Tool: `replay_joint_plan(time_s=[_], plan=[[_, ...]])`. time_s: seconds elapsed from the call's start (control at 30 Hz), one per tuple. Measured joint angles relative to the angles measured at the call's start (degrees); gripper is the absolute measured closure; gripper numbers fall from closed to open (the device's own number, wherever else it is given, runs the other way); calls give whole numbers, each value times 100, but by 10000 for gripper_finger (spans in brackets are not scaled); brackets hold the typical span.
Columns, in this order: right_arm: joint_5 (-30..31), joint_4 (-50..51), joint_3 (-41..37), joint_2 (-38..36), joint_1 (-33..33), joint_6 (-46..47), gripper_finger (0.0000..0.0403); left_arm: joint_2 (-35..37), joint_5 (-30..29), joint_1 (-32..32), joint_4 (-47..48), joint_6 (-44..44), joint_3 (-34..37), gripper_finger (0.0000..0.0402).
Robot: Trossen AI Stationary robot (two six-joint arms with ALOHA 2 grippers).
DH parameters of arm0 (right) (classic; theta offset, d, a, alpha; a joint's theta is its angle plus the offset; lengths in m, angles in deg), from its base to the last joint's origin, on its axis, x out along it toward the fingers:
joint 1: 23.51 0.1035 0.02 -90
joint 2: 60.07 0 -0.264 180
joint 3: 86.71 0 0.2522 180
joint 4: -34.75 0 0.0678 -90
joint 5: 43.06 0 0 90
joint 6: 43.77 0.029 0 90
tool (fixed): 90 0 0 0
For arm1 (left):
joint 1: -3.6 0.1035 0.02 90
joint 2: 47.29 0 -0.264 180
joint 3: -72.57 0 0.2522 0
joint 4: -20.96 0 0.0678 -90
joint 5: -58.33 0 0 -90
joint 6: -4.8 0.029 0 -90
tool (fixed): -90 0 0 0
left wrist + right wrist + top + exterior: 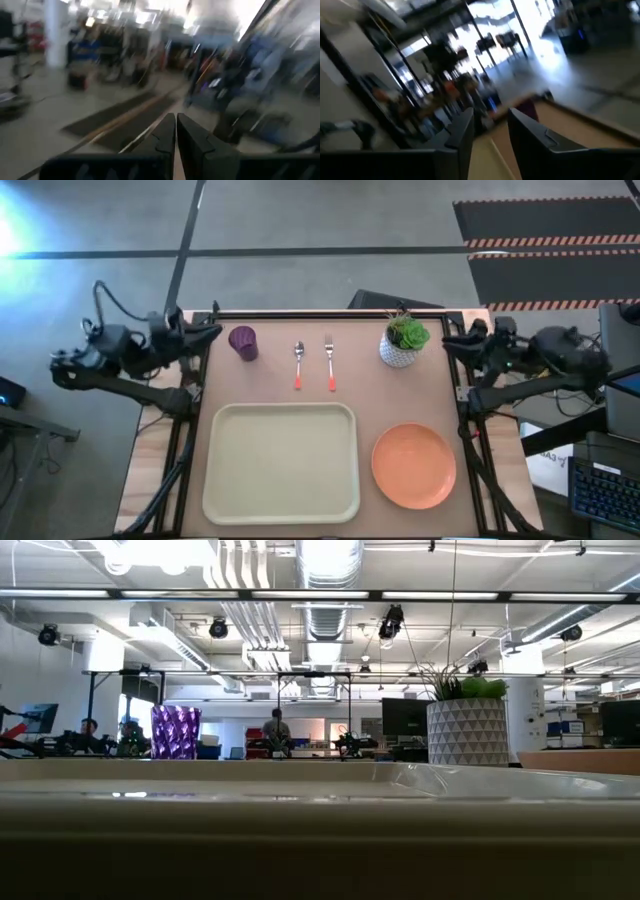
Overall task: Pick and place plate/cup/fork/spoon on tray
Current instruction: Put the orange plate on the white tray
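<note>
The cream tray [280, 462] lies at the table's near middle, with the orange plate [413, 465] flat on the table to its right. The purple cup [243, 342] stands upright at the far left; it also shows in the low view [175, 732]. The spoon [298, 365] and the fork [330, 366] lie side by side at the far middle, handles toward the tray. My left gripper [212, 332] hovers at the far left edge, shut and empty [176, 116]. My right gripper [447, 343] hovers at the far right edge, open and empty [490, 112].
A white pot with a green plant [404, 340] stands at the far right, between the fork and my right gripper; it also shows in the low view [467, 730]. The tray's rim [320, 780] fills the low view's foreground. People sit far off in the room.
</note>
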Motion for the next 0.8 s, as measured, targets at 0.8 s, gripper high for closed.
replay_joint_plan(time_s=[0.8], plan=[[-2072,4252,1537,4612,952,1970,287,-2014,588,-2,2482,-458,-2351,402]])
